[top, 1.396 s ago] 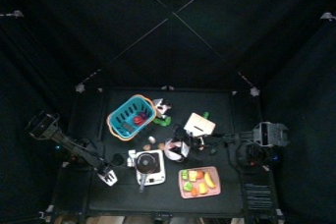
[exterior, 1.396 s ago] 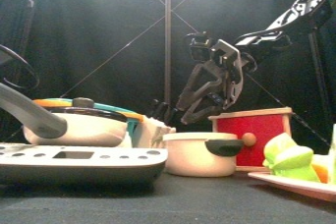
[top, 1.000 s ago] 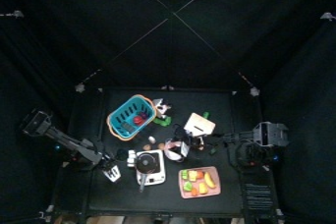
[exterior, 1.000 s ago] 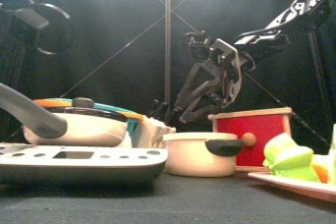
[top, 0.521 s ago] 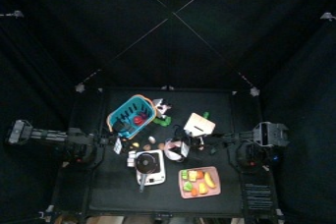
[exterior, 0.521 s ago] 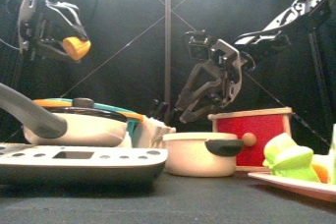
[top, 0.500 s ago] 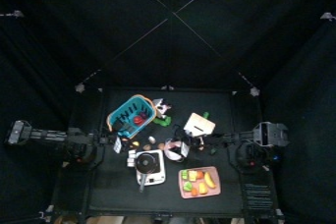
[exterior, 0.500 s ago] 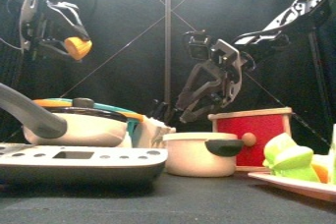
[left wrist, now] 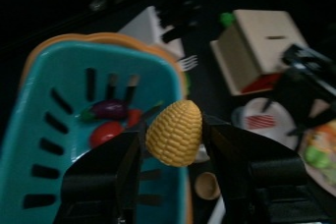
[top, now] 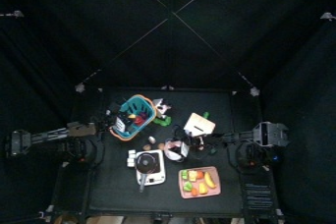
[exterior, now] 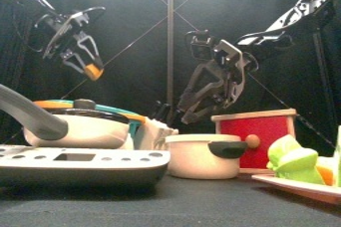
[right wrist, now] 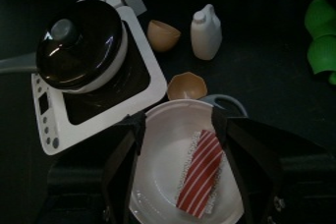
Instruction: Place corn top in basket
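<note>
My left gripper [left wrist: 175, 138] is shut on the corn top [left wrist: 175, 127], a stubby yellow cob piece. It holds it in the air over the turquoise slatted basket [left wrist: 53, 110], which has an orange rim and small red and purple toy foods inside. In the front view the left gripper [exterior: 84, 60] hangs high at the left with the corn top [exterior: 94, 71] in it. In the top view the basket [top: 133, 115] sits at the table's back left. My right gripper [right wrist: 184, 125] is open over a white pot [right wrist: 160, 159] that holds a striped bacon strip [right wrist: 199, 174].
A black pan on a white hob [right wrist: 82, 56] stands next to the pot, with two brown eggs [right wrist: 160, 34] and a white bottle [right wrist: 203, 29] beyond. A red box [exterior: 256, 129] stands at the back right and a pinkish tray of vegetables [exterior: 304, 166] at the right front.
My left arm has swung in from the far left and brought the corn top over the basket. The right arm has not moved.
</note>
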Controlling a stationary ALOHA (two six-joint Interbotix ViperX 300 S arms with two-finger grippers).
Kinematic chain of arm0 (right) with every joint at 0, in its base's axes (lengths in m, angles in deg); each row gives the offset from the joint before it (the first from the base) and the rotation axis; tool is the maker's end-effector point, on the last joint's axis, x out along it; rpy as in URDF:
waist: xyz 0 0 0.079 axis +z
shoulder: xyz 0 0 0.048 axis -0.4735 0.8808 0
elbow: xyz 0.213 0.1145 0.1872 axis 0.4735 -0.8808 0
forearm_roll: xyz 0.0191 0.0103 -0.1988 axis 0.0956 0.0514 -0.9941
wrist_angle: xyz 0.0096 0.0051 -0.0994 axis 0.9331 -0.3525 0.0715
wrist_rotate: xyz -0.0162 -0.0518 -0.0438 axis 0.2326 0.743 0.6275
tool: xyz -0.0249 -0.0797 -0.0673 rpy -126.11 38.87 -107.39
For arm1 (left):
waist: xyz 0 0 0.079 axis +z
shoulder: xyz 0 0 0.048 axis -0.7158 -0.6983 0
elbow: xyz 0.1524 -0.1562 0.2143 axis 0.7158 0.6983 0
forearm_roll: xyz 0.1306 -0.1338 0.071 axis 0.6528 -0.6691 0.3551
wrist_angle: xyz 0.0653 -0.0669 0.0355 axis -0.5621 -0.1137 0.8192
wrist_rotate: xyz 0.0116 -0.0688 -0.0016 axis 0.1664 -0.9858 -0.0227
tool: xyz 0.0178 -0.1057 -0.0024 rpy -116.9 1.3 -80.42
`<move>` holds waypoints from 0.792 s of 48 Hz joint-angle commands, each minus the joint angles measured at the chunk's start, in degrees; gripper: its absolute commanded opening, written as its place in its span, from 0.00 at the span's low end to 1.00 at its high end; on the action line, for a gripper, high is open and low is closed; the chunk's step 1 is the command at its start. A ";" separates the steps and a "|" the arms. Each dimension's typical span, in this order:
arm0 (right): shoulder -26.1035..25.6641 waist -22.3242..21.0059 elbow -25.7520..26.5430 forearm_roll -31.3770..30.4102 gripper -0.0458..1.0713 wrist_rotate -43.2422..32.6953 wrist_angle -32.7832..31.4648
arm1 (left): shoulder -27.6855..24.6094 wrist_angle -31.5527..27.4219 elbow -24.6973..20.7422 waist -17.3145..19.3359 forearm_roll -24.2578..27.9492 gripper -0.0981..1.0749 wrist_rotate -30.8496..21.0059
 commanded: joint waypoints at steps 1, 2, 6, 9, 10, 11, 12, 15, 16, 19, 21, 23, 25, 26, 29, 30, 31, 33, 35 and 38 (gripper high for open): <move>-0.88 -0.35 1.23 0.00 0.84 0.09 0.18 | -2.29 -1.32 -0.44 2.20 0.53 0.60 0.00; -0.97 -0.35 1.23 0.00 0.84 0.09 0.18 | -2.72 -1.49 -0.35 2.46 0.53 0.60 0.00; -0.97 -0.35 1.32 -0.09 0.84 0.09 0.18 | -4.13 -1.58 -0.26 3.69 1.32 0.60 0.00; -0.88 -0.35 1.32 -0.35 0.84 0.09 0.18 | -4.83 -1.58 -0.09 3.96 2.02 0.60 0.00; -0.97 -0.44 1.32 -0.44 0.84 0.09 0.18 | -5.01 -1.67 0.00 4.04 2.29 0.60 0.00; -0.97 -0.35 1.32 -0.44 0.84 0.09 0.18 | -5.19 -1.67 0.00 4.13 2.37 0.60 0.00; -0.97 -0.35 1.32 -0.44 0.84 0.09 0.18 | -5.36 -1.67 0.18 4.13 2.55 0.60 0.00; -0.97 -0.35 1.32 -0.44 0.84 0.09 0.18 | -5.98 -1.67 0.44 4.22 2.46 0.60 0.00; -0.97 -0.35 1.32 -0.44 0.84 0.09 0.18 | -6.15 -1.58 0.53 4.31 2.55 0.60 0.00; -0.97 -0.44 1.49 -0.44 0.84 0.09 0.18 | -7.21 -1.58 0.70 4.22 2.55 0.60 0.00; -0.97 -0.35 1.49 -0.44 0.84 0.09 0.18 | -7.82 -1.58 0.70 4.22 2.55 0.61 0.00; -0.97 -0.35 1.58 -0.44 0.84 0.09 0.18 | -8.53 -1.58 0.62 4.39 2.64 0.62 0.00; -0.88 -0.44 1.58 -0.44 0.84 0.09 0.18 | -9.14 -1.58 0.44 4.66 2.72 0.63 0.00; -0.88 -0.35 1.58 -0.44 0.84 0.09 0.18 | -9.67 -1.67 0.35 4.92 2.64 0.64 0.00; -0.79 -0.35 1.58 -0.62 0.84 0.09 0.18 | -10.46 -1.85 0.18 5.54 2.64 0.67 0.00; -0.79 -0.35 1.58 -0.62 0.84 0.09 0.18 | -10.63 -1.93 0.09 5.71 2.64 0.68 0.00; -0.70 -0.44 1.58 -0.70 0.84 0.09 0.18 | -10.72 -2.02 0.09 5.98 2.64 0.69 0.00; -0.62 -0.44 1.58 -0.79 0.84 0.09 0.18 | -10.90 -2.02 0.18 6.33 2.64 0.71 0.00; -0.62 -0.44 1.58 -0.88 0.84 0.09 0.18 | -10.99 -2.02 0.35 6.77 2.55 0.74 -0.09; -0.62 -0.44 1.58 -0.88 0.84 0.09 0.18 | -11.07 -2.11 0.53 7.12 2.55 0.76 -0.09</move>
